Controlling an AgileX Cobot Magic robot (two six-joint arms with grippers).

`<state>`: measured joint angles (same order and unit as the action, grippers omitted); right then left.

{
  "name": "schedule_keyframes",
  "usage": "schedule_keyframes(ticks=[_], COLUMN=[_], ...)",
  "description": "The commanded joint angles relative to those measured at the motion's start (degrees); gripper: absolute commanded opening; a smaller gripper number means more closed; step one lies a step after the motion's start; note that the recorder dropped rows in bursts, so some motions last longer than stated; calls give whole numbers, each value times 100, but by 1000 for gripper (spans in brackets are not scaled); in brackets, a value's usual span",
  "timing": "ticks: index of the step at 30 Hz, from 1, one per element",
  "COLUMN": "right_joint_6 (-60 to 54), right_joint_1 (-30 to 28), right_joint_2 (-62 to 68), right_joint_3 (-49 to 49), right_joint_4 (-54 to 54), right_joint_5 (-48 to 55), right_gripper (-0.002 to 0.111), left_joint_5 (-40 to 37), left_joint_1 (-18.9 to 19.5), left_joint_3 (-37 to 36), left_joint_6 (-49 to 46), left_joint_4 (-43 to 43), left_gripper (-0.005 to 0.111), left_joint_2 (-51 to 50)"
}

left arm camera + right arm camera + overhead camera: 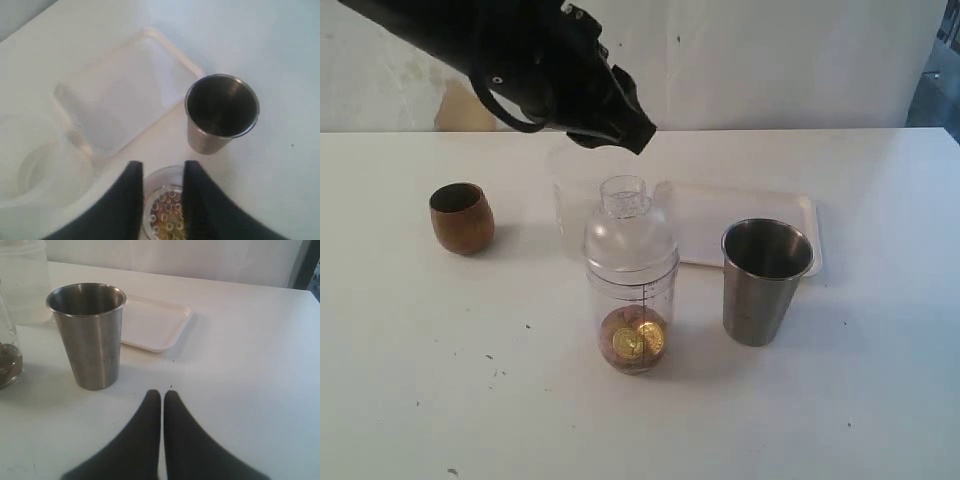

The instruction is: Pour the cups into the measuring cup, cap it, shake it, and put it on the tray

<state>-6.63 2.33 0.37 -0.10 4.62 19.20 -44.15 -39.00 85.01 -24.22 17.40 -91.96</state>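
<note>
The clear measuring cup (pixel 631 285) stands mid-table with its domed lid (pixel 630 235) on; gold and brown pieces lie at its bottom. My left gripper (pixel 638 135) hovers just above the lid, open. In the left wrist view its fingers (pixel 135 172) stand either side of the lid's strainer top (pixel 167 210), apart from it. The brown wooden cup (pixel 461 217) sits upright at the left. The steel tumbler (pixel 765 280) stands upright and looks empty (pixel 222 112), right of the measuring cup. Behind them lies the white tray (pixel 760 215). My right gripper (pixel 162 395) is shut on nothing, low over the table near the tumbler (pixel 90 335).
A frosted translucent beaker (pixel 35 165) stands behind the measuring cup, beside the tray's (pixel 125 85) left end; it also shows in the right wrist view as a beaker (pixel 25 280). A pale wall closes the back of the white table (pixel 440 380).
</note>
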Motion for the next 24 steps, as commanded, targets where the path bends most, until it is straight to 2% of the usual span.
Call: schedule_keyframes(ticks=[1, 8, 14, 24], right_joint_6=[-35, -35, -35, -35], right_joint_1=[-33, -33, -33, -33], right_joint_2=[-37, -37, -37, -37], right_joint_3=[10, 10, 10, 10], right_joint_4=[2, 2, 2, 2], right_joint_5=[5, 5, 5, 5], right_gripper=[2, 2, 2, 2], left_joint_5=[-40, 400, 667, 854], left_joint_1=[-57, -57, -57, -57], left_joint_3=[-152, -598, -830, -1130], left_joint_6=[-198, -452, -1286, -1486], left_joint_4=[59, 153, 816, 862], left_gripper=[0, 0, 0, 0], left_joint_2=[55, 55, 55, 55])
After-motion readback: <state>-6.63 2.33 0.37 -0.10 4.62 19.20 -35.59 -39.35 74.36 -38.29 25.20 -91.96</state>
